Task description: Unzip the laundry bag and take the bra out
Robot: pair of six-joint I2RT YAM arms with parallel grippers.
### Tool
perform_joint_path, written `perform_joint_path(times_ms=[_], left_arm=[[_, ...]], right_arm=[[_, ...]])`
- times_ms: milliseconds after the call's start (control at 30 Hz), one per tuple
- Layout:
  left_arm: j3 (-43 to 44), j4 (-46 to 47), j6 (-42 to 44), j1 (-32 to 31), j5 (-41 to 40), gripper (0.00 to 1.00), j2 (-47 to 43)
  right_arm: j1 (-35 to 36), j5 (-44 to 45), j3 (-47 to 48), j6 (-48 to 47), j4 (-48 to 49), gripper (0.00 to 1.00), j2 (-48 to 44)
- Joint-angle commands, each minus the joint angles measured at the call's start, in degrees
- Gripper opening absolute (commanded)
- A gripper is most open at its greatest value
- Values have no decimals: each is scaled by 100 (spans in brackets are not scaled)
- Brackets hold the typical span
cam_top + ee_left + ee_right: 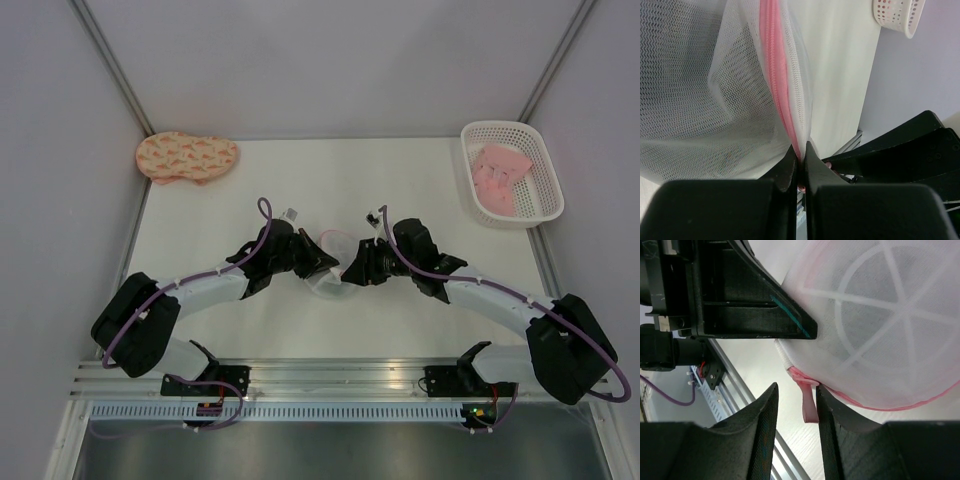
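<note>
The laundry bag (335, 262), a white mesh pouch with a pink zipper rim, is held up between both grippers at mid-table. My left gripper (801, 148) is shut on the pink zipper rim (776, 75), with mesh (700, 100) draping to its left. In the right wrist view the bag (880, 330) shows its white ribbed face. My right gripper (796, 386) is open, and the pink zipper pull tab (810, 405) hangs between its fingers, lying against the right finger (832, 425) without being clamped. The bra is visible in the top external view.
A white lattice basket (545, 190) with a pink garment (498, 172) sits at the back right. The peach patterned padded bra (187, 157) lies at the back left. The left gripper's black body (740, 290) is close to the right gripper's fingers.
</note>
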Motion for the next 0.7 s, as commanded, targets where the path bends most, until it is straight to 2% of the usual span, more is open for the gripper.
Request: perform_joint_path(times_ms=[0, 267, 667], left_arm=[[149, -38, 257, -26, 233, 2, 20], [122, 5, 240, -26, 303, 2, 64], [96, -3, 214, -17, 285, 2, 20]], right_arm=[[11, 389, 323, -365, -242, 42, -23], [11, 522, 315, -427, -366, 42, -244], [72, 127, 148, -207, -14, 40, -76]])
